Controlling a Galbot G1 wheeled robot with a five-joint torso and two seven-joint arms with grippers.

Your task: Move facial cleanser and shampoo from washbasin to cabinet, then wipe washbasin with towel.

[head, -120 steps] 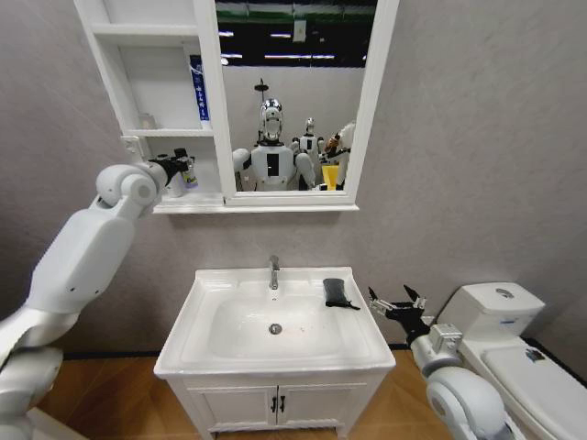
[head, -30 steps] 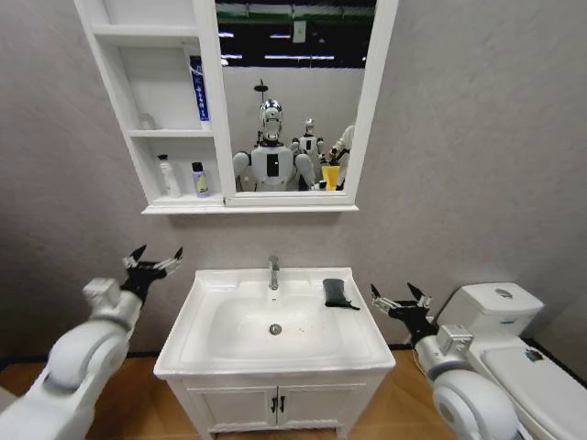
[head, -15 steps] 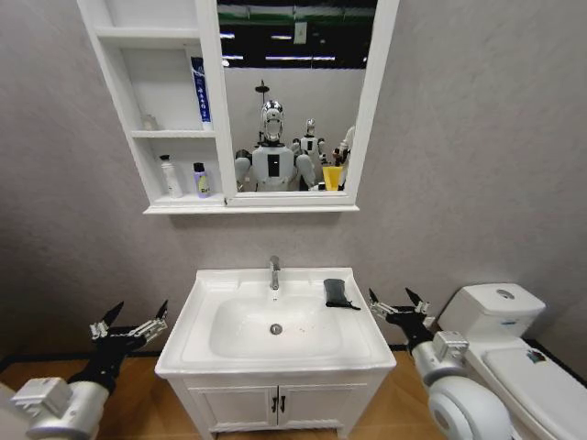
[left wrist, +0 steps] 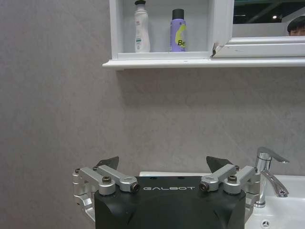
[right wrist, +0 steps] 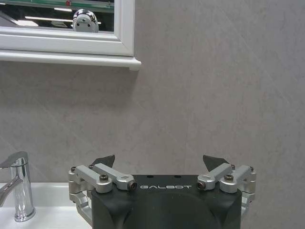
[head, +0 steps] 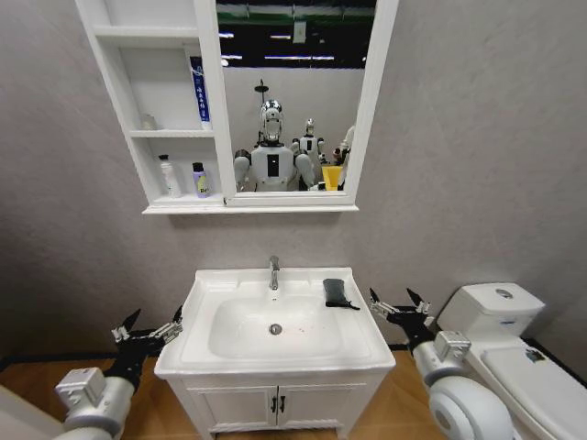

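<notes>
Left pincer [head: 147,327] hangs low just left of washbasin [head: 206,284], fingers spread wide, nothing held; right pincer [head: 398,304] sits just off basin's right edge, also wide open & empty. Basin: glossy white ceramic, rectangular w/ oval bowl, chrome tap [head: 273,272] at back. Towel [head: 336,292]: dark, soft folded cloth on back-right rim, long axis front-to-back. Cabinet [head: 156,110] bottom shelf: white bottle [left wrist: 141,26] & purple bottle [left wrist: 177,30] upright, near each other.
</notes>
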